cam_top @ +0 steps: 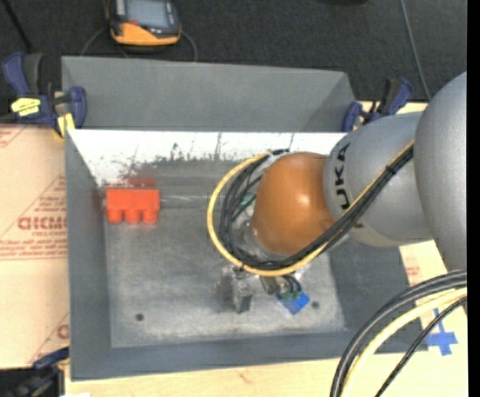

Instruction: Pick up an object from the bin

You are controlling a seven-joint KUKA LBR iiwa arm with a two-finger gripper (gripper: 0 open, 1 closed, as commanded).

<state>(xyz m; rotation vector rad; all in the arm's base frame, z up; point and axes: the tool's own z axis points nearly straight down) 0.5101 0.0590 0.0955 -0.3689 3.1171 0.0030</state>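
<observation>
While the hand (238,294) hangs low at the near side of the bin (165,300), its likeliest target lies well off to the left.

Nearest the camera, the hand is low over bare grey floor, beneath the arm's orange cover (294,201) and looped cables; I cannot tell whether it is open or closed. Just beside it on the right sits a small blue piece (296,303), too hidden to say whether it is loose. Farther back and leftward, near the left wall, an orange-red block (132,205) lies flat, its long axis running left to right along the back wall. By my judgement, the hand must travel left and away, then close across the block's short width.
</observation>
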